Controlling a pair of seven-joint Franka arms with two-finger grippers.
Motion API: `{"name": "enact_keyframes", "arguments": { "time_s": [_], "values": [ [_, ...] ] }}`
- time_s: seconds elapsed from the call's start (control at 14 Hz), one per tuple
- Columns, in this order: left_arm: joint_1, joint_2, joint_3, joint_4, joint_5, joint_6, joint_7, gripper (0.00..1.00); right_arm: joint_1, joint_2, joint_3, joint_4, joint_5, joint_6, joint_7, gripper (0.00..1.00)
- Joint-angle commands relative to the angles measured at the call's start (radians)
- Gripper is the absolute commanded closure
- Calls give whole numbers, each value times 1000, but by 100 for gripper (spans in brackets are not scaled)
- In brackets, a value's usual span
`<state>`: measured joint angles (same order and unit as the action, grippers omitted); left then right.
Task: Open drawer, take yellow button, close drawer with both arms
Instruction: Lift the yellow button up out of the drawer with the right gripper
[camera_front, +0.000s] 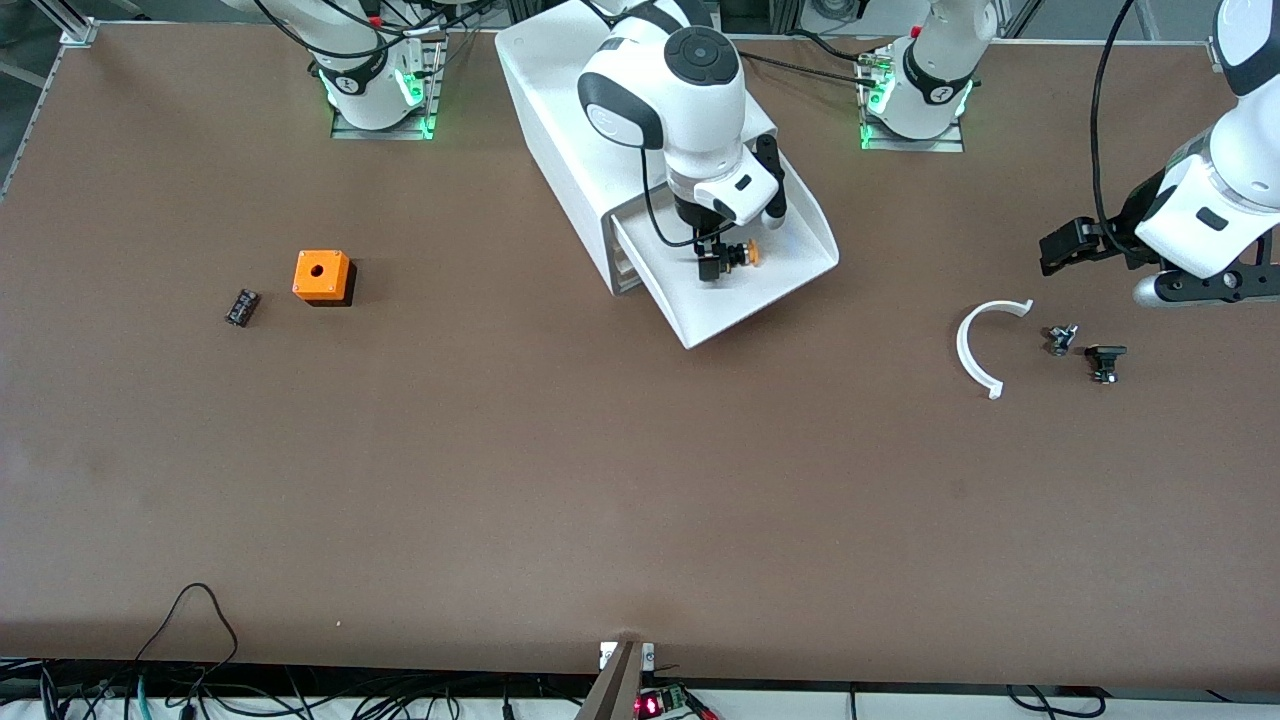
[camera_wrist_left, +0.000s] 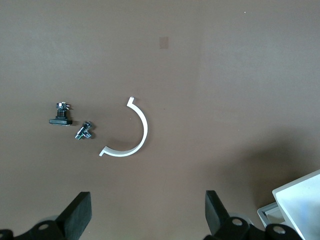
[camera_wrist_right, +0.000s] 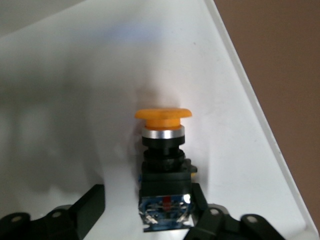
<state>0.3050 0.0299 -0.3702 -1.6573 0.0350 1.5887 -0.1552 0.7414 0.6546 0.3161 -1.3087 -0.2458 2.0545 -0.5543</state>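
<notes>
In the pulled-out drawer (camera_front: 760, 285), topmost of the cabinet (camera_front: 570, 130): button (camera_front: 738, 256), orange cap sideways on the white floor; right gripper (camera_front: 722, 260) low over it, fingers (camera_wrist_right: 90, 207) flanking the dark body, apparently just short of pinching; advisable: close on the body, not the cap, then lift straight clear of the tray rim; left gripper (camera_wrist_left: 145, 212) waiting, fingers wide, above bare table near the white arc (camera_front: 978, 345) and small black parts (camera_front: 1085, 352)

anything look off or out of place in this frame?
Nothing damaged or spilled. The cabinet sits skewed on the table, top drawer pulled out. The right gripper is in it around the button; the left gripper waits, open.
</notes>
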Motion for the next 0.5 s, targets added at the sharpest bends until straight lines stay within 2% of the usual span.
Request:
{"name": "enact_keyframes", "arguments": {
  "time_s": [0.0,0.14,0.43],
  "values": [
    [2,10,-1,24,11,-27,-12,0,12,26,0,40,-30,7,4,44],
    [0,10,-1,25,9,-26,-12,0,15,23,-2,43,-39,6,2,63],
    [3,10,0,36,-24,-24,-11,0,16,16,-3,74,-56,-11,8,83]
  ]
}}
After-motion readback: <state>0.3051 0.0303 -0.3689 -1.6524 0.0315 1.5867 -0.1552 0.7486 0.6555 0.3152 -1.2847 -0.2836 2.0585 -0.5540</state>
